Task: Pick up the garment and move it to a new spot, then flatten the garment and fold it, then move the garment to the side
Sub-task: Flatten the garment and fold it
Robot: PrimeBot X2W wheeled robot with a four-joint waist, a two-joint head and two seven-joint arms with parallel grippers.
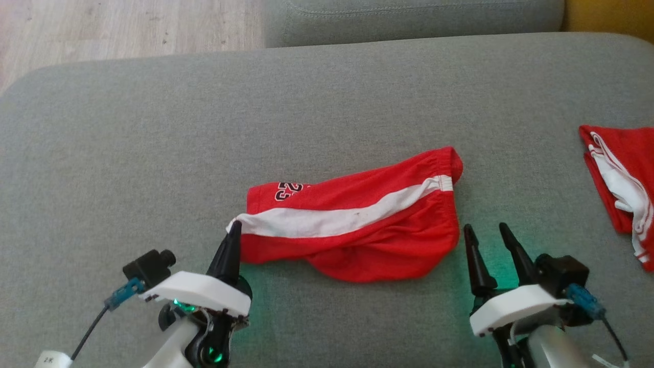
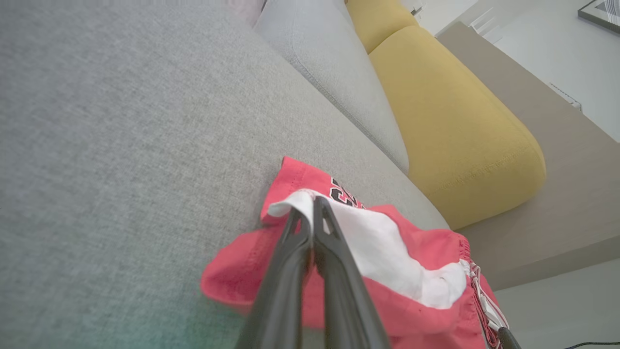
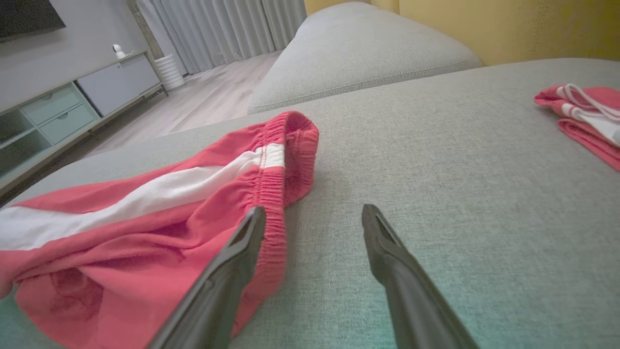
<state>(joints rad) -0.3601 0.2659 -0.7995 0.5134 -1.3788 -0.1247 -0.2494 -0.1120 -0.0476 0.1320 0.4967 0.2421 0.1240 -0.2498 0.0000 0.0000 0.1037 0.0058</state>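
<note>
1. My left gripper (image 1: 234, 226) is pinched shut on the garment (image 1: 357, 220). Both fingers are pressed together on the end of its white stripe, at the corner of the leg hem.
2. The garment is a pair of red shorts with a white side stripe and a dark number print near the hem. It lies crumpled across the middle of the grey sofa seat (image 1: 306, 102), with the hem toward my left and the gathered waistband toward my right.
3. The lower part of the shorts is bunched into a rounded fold that bulges toward me, between my two grippers.
4. My right gripper (image 1: 485, 228) stands wide apart and holds nothing. It sits low over the seat, just beside the waistband end.
5. In the right wrist view, one of its fingers (image 3: 242, 252) overlaps the elastic waistband edge and the other is over bare grey fabric. I cannot tell whether the first one touches the cloth.
6. A second red garment (image 1: 618, 179) with white trim lies folded at the far right edge of the seat, well apart from the shorts and from my right gripper.
7. Beyond the seat there is another grey cushion (image 1: 409, 18), with a wooden floor (image 1: 102, 30) to its left.
8. The left wrist view shows a yellow cushion (image 2: 460, 126) next to that grey cushion.
9. The right wrist view shows a low cabinet (image 3: 72, 106) with drawers along the wall and pale curtains (image 3: 227, 24) behind it, both across the floor and away from the sofa.
</note>
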